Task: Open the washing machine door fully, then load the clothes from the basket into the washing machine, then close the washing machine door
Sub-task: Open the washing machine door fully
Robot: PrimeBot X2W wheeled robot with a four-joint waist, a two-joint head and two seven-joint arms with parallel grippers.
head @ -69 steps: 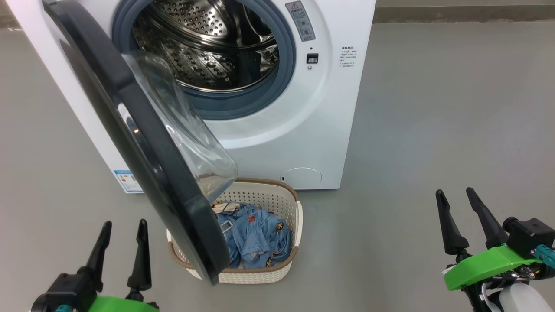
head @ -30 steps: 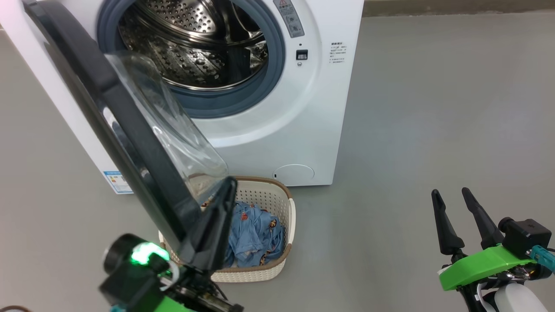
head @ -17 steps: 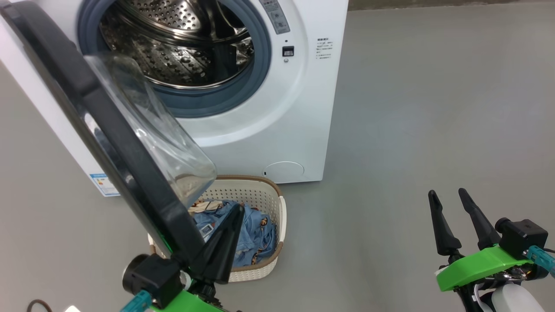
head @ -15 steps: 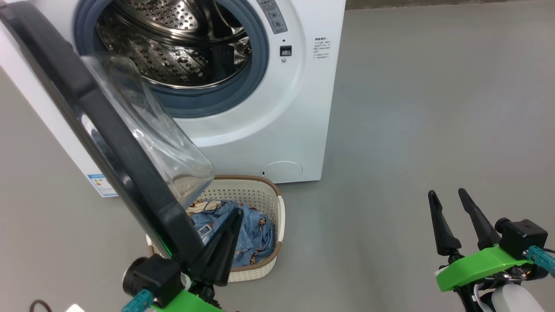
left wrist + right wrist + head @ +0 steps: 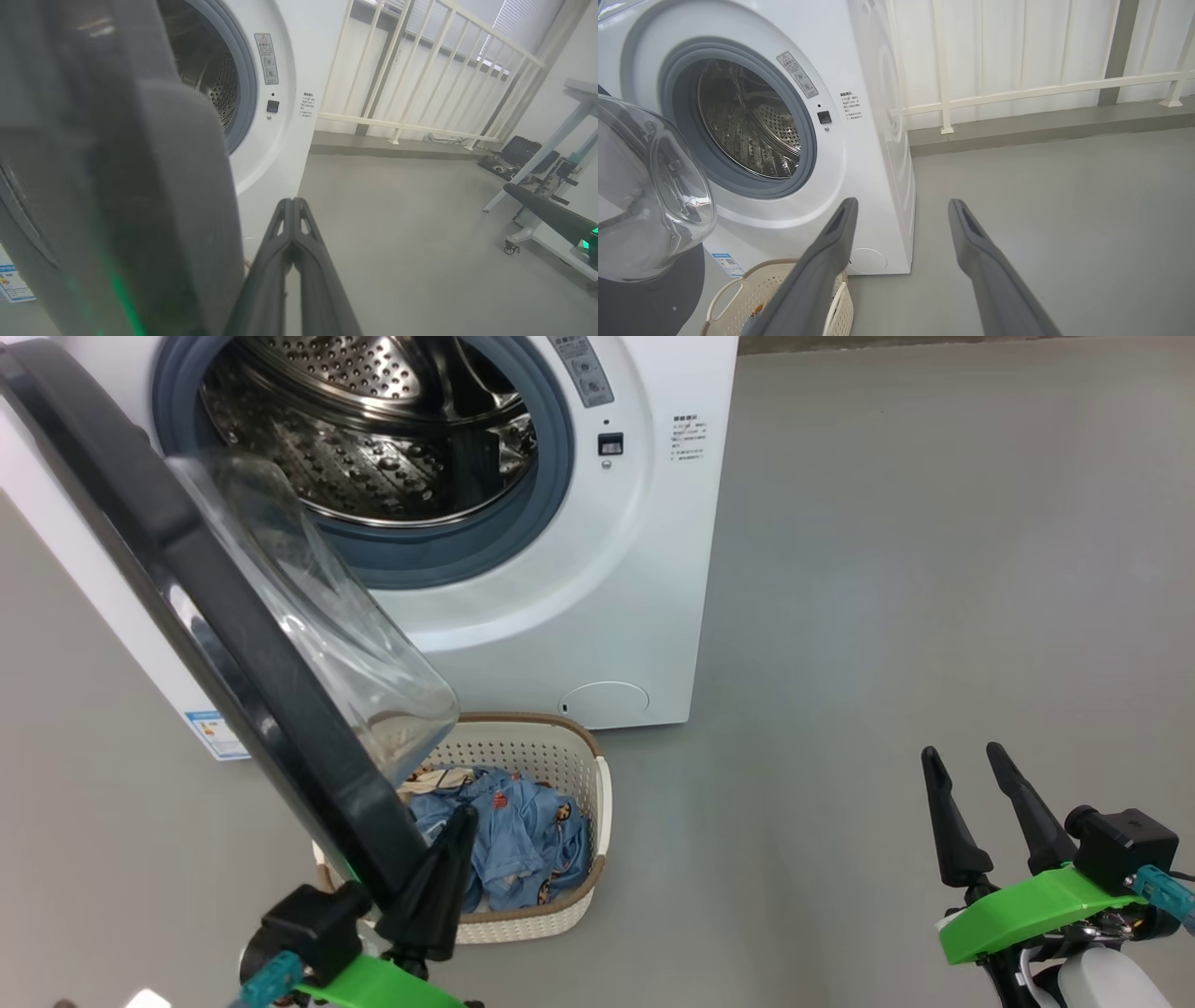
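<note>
The washing machine (image 5: pixel 597 597) stands with its steel drum (image 5: pixel 373 429) exposed. The washing machine door (image 5: pixel 299 747) hangs partly open, its glass bowl (image 5: pixel 345 635) bulging over the basket (image 5: pixel 597 803). The clothes (image 5: pixel 523 840) lie inside the basket, light blue with orange prints. My left gripper (image 5: pixel 462 821) is shut with nothing in it, its fingers lying close beside the door's lower edge on the inner side; I cannot tell if they touch. In the left wrist view the left gripper (image 5: pixel 292 203) points past the door (image 5: pixel 117 186). My right gripper (image 5: pixel 962 751) (image 5: pixel 902 203) stands open and empty at the lower right.
Grey floor (image 5: pixel 887 569) stretches to the right of the machine. A white railing (image 5: pixel 1017 93) (image 5: pixel 420 70) runs behind it. A table leg and black equipment (image 5: pixel 528 154) stand far off to the right. The door's lower half covers the basket's left part.
My left gripper has shut and come up beside the door's lower edge, then slid slightly down and left. The head camera has shifted right. The right gripper has stayed put.
</note>
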